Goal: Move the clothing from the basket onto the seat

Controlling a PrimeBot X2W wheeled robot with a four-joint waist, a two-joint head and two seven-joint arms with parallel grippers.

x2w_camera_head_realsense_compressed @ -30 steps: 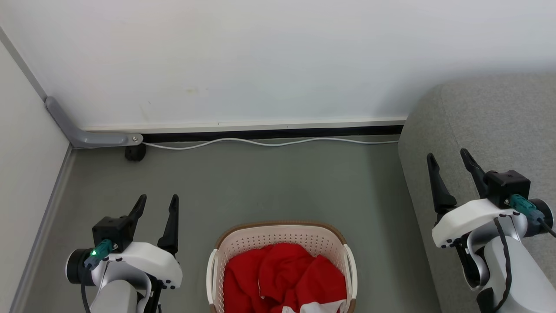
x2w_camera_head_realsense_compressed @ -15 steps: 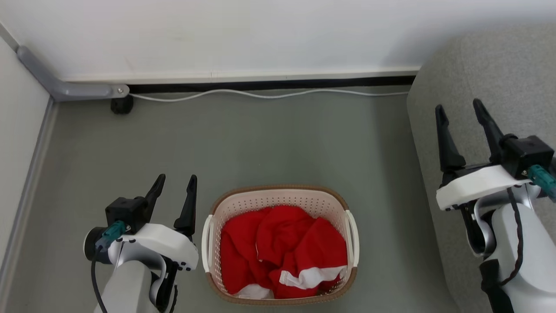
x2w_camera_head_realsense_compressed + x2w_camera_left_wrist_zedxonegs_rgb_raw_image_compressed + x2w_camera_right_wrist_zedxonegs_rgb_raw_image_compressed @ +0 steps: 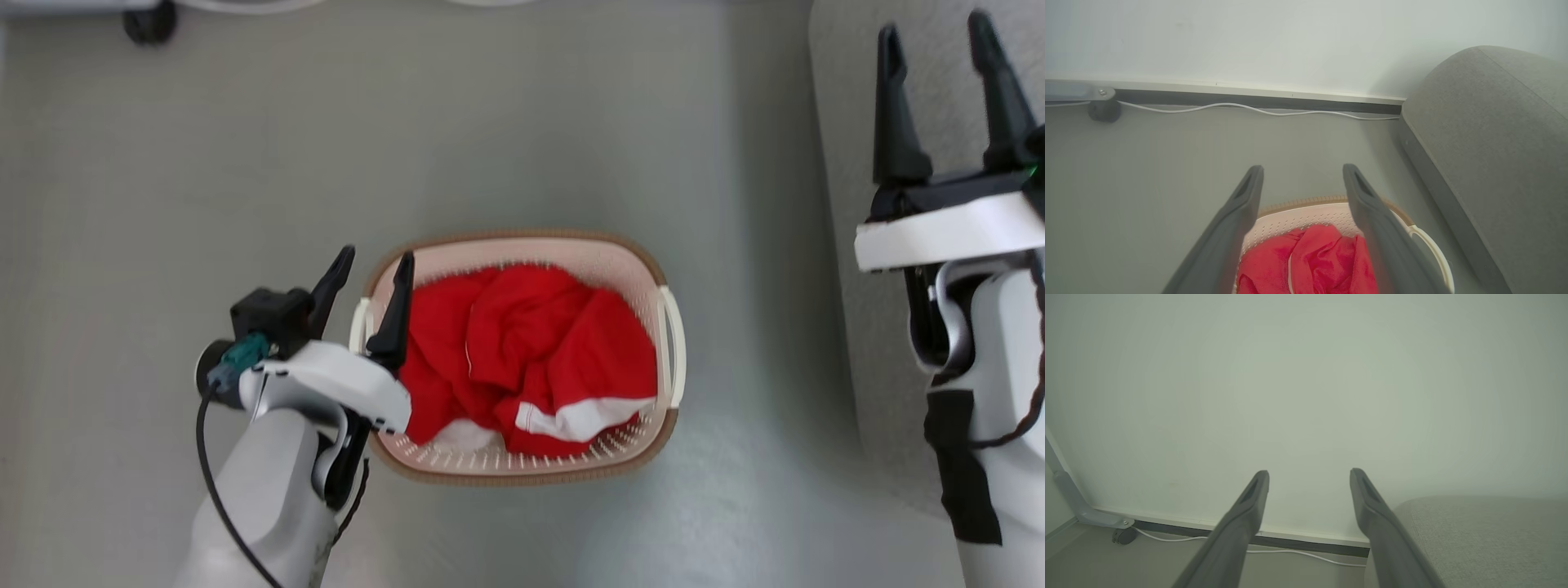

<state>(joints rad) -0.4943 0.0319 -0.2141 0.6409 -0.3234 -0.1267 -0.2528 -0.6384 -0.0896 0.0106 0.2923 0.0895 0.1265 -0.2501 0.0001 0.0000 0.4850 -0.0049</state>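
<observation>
**Red clothing lying in basket**

The cream basket stands on the grey floor, beside the grey seat. The left gripper hovers at the basket's left rim, jaws spread and empty. The right gripper, jaws spread and empty, hangs over the seat. The left wrist view adds a white cable and a dark castor at the wall.

Nothing readable in any of these shots, honestly. The red clothing piled in the basket shows a plain white band with thin trim, but no letters or numbers I can make out on it, and there's no legible label or brand on the basket either.
</observation>
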